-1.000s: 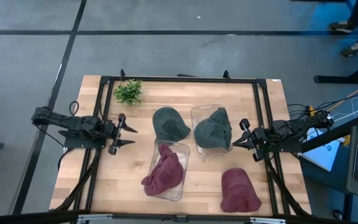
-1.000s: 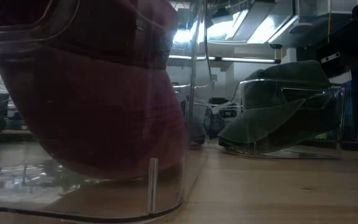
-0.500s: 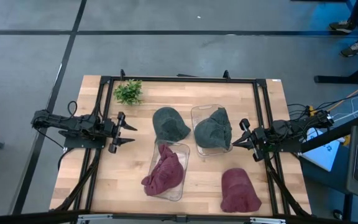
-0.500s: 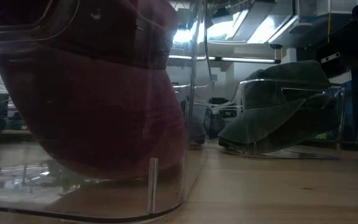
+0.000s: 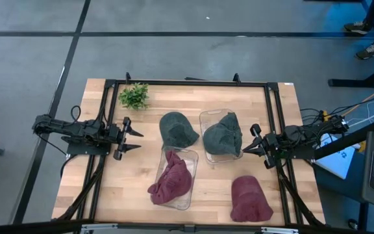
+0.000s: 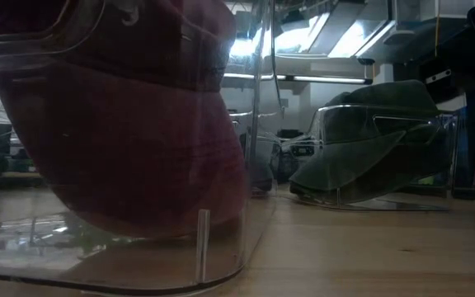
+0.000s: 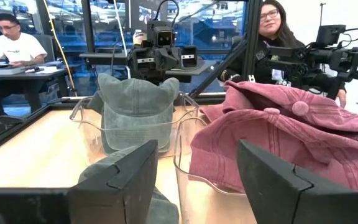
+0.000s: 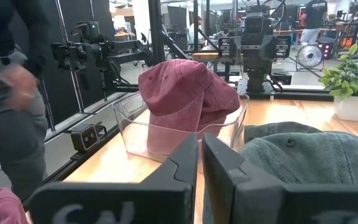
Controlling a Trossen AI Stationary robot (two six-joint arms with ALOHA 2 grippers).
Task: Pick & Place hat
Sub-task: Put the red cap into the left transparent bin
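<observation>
Two green hats and two red hats are on the wooden table. One green hat (image 5: 177,130) lies on the bare wood, and the other (image 5: 223,134) sits in a clear bin (image 5: 208,117). One red hat (image 5: 172,179) fills a second clear bin (image 5: 186,156), and the other (image 5: 249,198) lies on the wood near the front right. My left gripper (image 5: 134,139) hovers open at the table's left, pointing level toward the hats, with nothing between its fingers (image 7: 129,180). My right gripper (image 5: 246,147) hovers shut at the right, just beside the green hat's bin.
A small potted plant (image 5: 134,95) stands at the far left corner. A black frame (image 5: 187,83) runs around the table. People show beyond the table in both wrist views: one seated (image 7: 8,43), one by a camera rig (image 7: 272,25), one standing close (image 8: 11,93).
</observation>
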